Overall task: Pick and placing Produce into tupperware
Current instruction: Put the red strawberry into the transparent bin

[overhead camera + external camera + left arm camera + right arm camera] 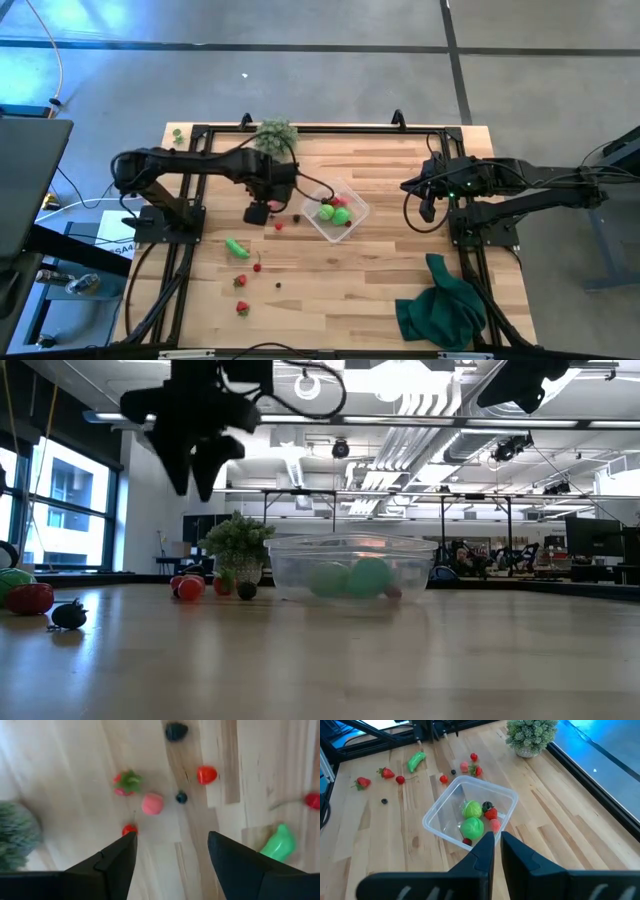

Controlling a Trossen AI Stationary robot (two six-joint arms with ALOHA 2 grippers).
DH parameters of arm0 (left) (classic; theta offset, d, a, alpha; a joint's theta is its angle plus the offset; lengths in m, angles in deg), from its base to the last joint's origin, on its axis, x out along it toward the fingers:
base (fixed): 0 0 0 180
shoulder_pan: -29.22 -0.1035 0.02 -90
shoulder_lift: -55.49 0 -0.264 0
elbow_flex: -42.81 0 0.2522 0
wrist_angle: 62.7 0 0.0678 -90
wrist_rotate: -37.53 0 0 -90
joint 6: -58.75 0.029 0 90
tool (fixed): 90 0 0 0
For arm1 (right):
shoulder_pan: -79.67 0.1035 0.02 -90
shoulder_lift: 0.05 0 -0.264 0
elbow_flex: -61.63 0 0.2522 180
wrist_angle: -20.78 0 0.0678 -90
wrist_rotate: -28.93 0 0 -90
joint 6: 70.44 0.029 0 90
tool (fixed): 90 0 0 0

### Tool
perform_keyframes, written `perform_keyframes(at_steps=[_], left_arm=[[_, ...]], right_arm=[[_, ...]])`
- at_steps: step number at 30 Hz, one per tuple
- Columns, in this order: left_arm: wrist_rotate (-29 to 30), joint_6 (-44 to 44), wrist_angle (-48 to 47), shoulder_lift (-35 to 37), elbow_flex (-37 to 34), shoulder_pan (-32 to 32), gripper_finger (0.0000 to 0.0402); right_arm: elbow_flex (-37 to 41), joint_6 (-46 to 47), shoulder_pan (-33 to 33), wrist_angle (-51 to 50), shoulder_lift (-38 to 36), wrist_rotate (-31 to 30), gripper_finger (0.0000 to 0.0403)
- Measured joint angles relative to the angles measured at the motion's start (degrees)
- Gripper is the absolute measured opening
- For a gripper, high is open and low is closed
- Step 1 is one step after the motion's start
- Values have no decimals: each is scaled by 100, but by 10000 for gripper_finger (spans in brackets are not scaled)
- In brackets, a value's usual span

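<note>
clear tupperware point(335, 210), red and green produce point(471, 827)

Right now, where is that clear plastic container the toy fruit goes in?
In the high view the clear container sits near the middle of the wooden table, just right of the left arm's open fingers, with two green balls and some red pieces inside.

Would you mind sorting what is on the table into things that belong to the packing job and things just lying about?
Part of the job:
- clear tupperware, already holding two green balls and some red pieces
- loose produce on the wood: strawberries, green pod, dark berry

Just lying about:
- bushy potted plant
- dark green cloth
</note>
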Motion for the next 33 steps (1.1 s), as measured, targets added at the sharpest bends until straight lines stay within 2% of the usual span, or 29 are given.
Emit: perform_keyframes(at_steps=[6, 8, 15, 20, 28, 33], left_arm=[[-450, 939, 1381, 76, -939, -254, 214], [-581, 1243, 1557, 70, -1071, -381, 207], [-1079, 1963, 1805, 15, -1088, -979, 186], [-1104, 2877, 1866, 15, -1088, -1325, 177], [-1073, 5090, 2628, 15, -1088, -1342, 178], [-1071, 5416, 2626, -24, -1088, -1344, 179]], right_arm=[[0, -2, -2, -4, 1, -1, 25], [0, 0, -2, -1, -1, -1, 25], [0, -2, 0, -2, 1, -1, 25], [0, -1, -1, -2, -1, -1, 25], [0, 0, -2, 0, 1, 0, 25], [0, 0, 0, 0, 1, -1, 25]])
